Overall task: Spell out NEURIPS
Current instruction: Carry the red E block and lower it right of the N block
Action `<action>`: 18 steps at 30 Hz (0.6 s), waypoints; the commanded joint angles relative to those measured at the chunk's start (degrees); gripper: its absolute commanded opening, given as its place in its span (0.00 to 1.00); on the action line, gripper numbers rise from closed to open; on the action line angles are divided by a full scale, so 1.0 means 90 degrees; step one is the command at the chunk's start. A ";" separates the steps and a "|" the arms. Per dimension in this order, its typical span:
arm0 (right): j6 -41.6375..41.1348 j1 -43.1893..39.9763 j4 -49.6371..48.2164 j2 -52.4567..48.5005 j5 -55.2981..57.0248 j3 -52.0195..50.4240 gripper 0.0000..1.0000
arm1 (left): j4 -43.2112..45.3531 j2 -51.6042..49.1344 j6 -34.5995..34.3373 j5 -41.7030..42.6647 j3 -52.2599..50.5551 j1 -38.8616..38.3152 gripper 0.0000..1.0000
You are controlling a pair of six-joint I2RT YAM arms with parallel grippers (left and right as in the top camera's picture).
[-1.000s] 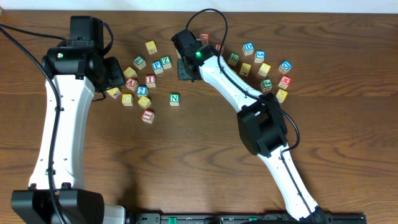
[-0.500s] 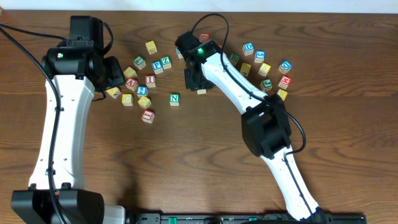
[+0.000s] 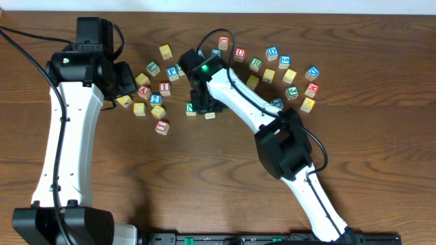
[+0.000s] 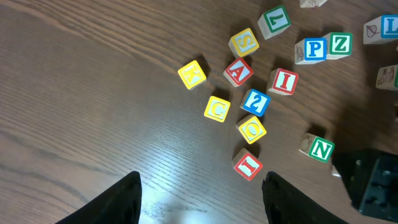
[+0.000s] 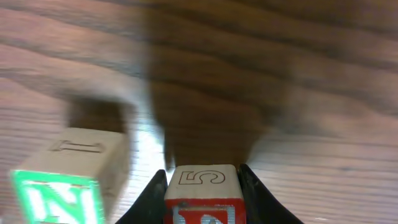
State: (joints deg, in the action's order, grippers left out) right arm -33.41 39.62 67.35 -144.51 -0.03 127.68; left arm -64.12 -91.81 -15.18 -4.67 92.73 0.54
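The green N block point(image 3: 191, 107) lies left of the table's middle; it also shows in the left wrist view point(image 4: 321, 148) and at the left of the right wrist view point(image 5: 56, 186). My right gripper point(image 3: 206, 105) is shut on a red-faced block point(image 5: 202, 196) with an outlined 5 on its top side, held low just right of the N block. Its red letter is too cut off to read. My left gripper point(image 4: 202, 202) is open and empty, above bare wood in front of the left cluster of blocks.
The left cluster holds a blue P point(image 4: 314, 50), a green Z point(image 4: 339, 43), two red I blocks point(image 4: 283, 81) point(image 4: 247, 164), a yellow S point(image 4: 244, 42) and others. The right cluster holds a red U point(image 3: 240, 52), a green R point(image 3: 256, 62) and several more.
My right gripper has carried the red-faced block from the back of the table forward to just right of the N block. The left arm has not moved.
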 commanded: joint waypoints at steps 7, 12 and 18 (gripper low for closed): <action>-0.0644 0.0068 -0.0367 0.0160 -0.0015 -0.0498 0.22 | -0.0015 0.0049 -0.0015 -0.0058 0.0039 0.0005 0.61; -0.0765 0.0083 -0.0561 0.0160 -0.0015 -0.0498 0.24 | -0.0015 0.0049 -0.0015 -0.0056 0.0039 0.0005 0.61; -0.0763 0.0155 -0.0741 0.0160 0.0058 -0.0498 0.26 | -0.0015 0.0049 -0.0015 -0.0056 0.0039 0.0005 0.61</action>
State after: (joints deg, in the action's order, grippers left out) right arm -39.09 40.23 60.95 -142.98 -0.23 124.33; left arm -64.12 -91.81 -15.18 -4.67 92.73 0.54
